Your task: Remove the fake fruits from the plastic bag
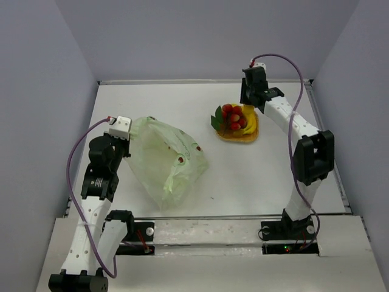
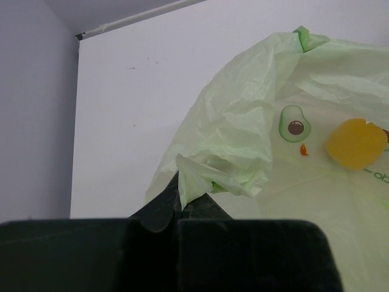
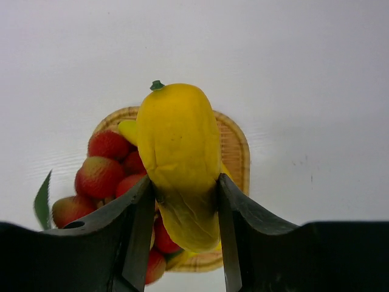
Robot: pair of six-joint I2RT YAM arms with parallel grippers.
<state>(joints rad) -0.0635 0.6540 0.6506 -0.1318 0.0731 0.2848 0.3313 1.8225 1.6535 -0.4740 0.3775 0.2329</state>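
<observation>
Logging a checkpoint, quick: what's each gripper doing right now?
Left gripper: closed, pinching a fold of the plastic bag.
Right gripper: closed on the yellow oval fruit.

Two robot arms: the left arm well to the left of the woven mat, the right arm just to the right of it. One orange woven mat. One pale green plastic bag, left of the mat. One yellow oval fruit, over the mat. One cluster of red balls on the mat: at least six can be counted, with others partly hidden. One green leaf at the mat's left edge. Yellow banana pieces show beside the cluster on the mat; their number cannot be told.
</observation>
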